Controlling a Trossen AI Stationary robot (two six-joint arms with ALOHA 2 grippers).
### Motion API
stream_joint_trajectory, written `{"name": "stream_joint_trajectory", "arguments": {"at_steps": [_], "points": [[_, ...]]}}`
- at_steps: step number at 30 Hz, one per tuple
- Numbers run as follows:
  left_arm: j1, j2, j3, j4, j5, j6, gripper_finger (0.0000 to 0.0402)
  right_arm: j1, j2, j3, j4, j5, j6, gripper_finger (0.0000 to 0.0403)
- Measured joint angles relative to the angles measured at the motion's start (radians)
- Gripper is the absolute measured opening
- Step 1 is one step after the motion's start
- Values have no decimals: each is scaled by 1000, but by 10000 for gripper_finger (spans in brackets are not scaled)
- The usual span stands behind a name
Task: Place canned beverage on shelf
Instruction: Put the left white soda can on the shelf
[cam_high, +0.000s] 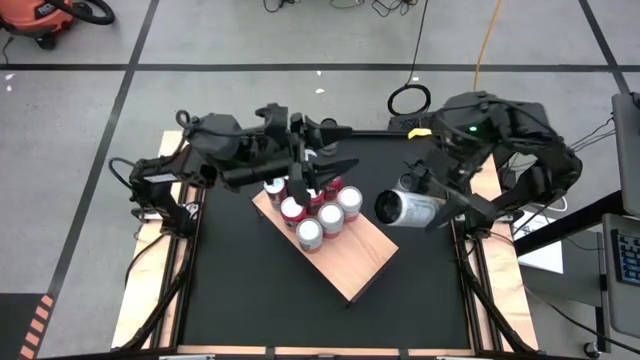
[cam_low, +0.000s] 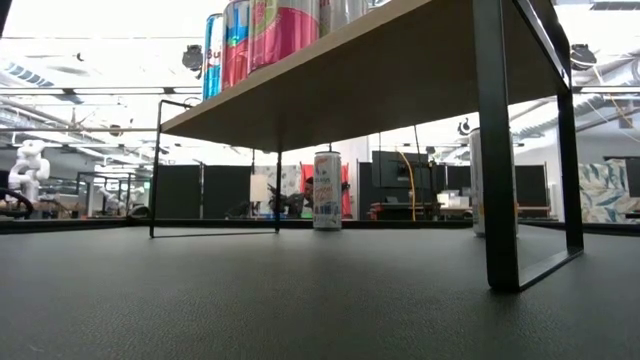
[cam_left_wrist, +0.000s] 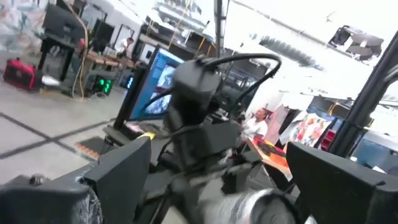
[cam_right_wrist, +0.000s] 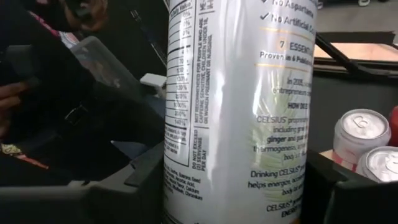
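Observation:
The shelf (cam_high: 345, 255) is a pale wooden slab on black legs in the middle of the black table. Several cans (cam_high: 322, 222) stand on its far left end and show from below in the low view as cans (cam_low: 262, 38). To the right of the shelf, my right gripper (cam_high: 432, 210) is shut on a white canned beverage (cam_high: 405, 208), which lies about level in the air. My left gripper (cam_high: 340, 150) hovers open above the standing cans. It points toward the right arm with nothing between its fingers (cam_left_wrist: 118, 171). My right gripper pinches the white can's side wall (cam_right_wrist: 186, 168) between its two fingers, one on each side, and they lie across the can. The fingers come from the table's right side. The can is clear of table and shelf, its end (cam_high: 388, 207) facing the shelf.
In the low view a white can (cam_low: 327, 190) stands on the table beyond the shelf, and another (cam_low: 477, 180) stands partly behind the shelf's black leg (cam_low: 497, 150). The near right half of the shelf top (cam_high: 360, 262) is bare. Wooden strips edge the table.

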Motion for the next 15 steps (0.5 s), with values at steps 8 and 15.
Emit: {"name": "stream_joint_trajectory", "arguments": {"at_steps": [8,15], "points": [[-62,44,0,34,-127,41,377,-16,-63,-286,277,-105,51,226],[-132,58,0,34,-229,42,377,-32,-230,-699,765,-95,283,226]]}}
